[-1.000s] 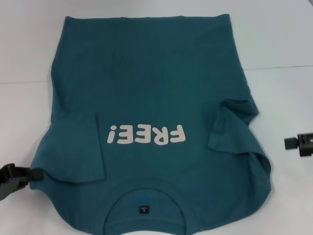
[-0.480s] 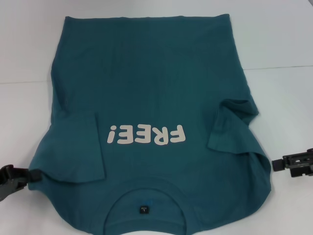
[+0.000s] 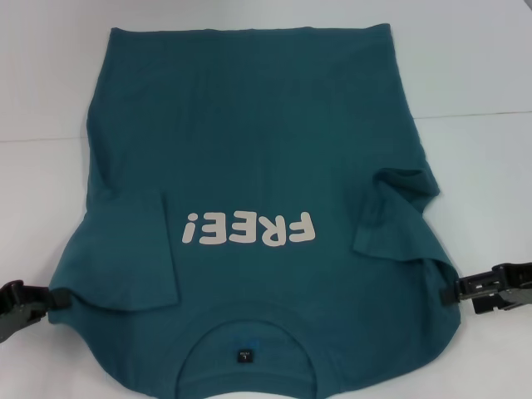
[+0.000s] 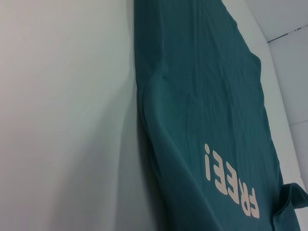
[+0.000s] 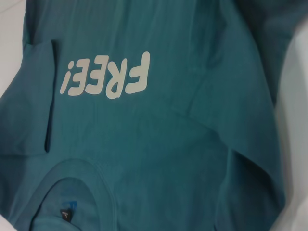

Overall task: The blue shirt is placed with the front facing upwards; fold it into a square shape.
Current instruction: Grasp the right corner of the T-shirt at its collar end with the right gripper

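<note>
Both grippers, left [image 3: 46, 298] and right [image 3: 453, 291] (jaw state unclear), touch the blue shirt [image 3: 249, 150].

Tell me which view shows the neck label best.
The right wrist view: the neck label is largest there, inside the shirt collar. The head view shows it smaller. The left wrist view does not show it.

I see a white table [image 3: 474, 75] carrying everything, with a thin seam line running across its top on both sides. The blue shirt [image 3: 249, 150] is the only thing lying directly on it, spread flat with the front up, collar toward me, both sleeves folded inward over the body, the white "FREE!" lettering [image 3: 249, 229] showing
</note>
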You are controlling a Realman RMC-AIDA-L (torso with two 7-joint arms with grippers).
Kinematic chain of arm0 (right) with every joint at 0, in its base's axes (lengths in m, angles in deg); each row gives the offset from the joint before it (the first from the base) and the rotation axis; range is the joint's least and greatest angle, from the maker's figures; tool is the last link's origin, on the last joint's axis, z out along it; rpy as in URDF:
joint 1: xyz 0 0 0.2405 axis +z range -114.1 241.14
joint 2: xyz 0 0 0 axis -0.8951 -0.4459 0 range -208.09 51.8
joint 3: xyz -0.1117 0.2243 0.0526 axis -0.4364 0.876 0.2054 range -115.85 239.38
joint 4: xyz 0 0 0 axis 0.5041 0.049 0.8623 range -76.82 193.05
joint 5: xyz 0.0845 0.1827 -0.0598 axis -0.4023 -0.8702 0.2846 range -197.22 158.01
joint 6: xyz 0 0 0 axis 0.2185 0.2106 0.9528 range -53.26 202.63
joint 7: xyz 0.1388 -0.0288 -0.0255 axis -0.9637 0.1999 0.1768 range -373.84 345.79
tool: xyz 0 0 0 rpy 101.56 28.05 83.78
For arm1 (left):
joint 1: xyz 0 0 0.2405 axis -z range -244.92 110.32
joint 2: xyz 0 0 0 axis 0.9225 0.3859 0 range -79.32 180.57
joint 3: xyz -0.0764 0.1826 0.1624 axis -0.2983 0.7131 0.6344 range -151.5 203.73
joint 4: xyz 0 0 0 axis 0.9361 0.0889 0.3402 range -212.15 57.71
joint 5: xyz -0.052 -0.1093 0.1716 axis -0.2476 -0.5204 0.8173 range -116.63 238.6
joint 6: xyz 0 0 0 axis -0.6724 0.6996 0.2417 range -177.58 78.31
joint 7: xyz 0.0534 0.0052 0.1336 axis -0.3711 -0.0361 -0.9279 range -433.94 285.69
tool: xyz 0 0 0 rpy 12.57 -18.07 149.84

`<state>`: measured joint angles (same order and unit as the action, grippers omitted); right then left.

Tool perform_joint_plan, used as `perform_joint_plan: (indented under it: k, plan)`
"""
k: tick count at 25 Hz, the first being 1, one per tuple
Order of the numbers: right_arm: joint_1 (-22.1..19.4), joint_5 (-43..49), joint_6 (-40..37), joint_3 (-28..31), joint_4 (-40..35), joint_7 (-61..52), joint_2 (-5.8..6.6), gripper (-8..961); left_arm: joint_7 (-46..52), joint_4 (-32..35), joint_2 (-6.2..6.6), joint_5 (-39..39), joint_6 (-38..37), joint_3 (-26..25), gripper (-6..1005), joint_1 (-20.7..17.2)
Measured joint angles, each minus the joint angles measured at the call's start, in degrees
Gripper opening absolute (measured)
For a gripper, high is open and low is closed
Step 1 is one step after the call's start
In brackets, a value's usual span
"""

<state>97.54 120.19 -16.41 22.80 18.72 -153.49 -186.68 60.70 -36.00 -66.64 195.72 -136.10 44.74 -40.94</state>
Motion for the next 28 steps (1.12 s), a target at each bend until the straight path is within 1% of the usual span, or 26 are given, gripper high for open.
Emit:
perform_joint_plan:
  k: [9, 17, 28]
  plan:
    - [0.6, 0.1, 1.3, -0.7, 1.2, -0.4, -0.73, 855, 0.0, -0.7, 0.02, 0.0, 0.9, 0.1, 30, -0.1]
    - [0.6, 0.3, 3.5, -1.0, 1.5, -1.9, -1.01, 844, 0.0, -0.9, 0.02, 0.0, 1.2, 0.0, 30, -0.1]
    - [3.6, 2.4, 6.1, -1.8, 2.2, -2.9, -2.70, 828, 0.0, -1.2, 0.02, -0.2, 1.5, -0.1, 30, 0.0]
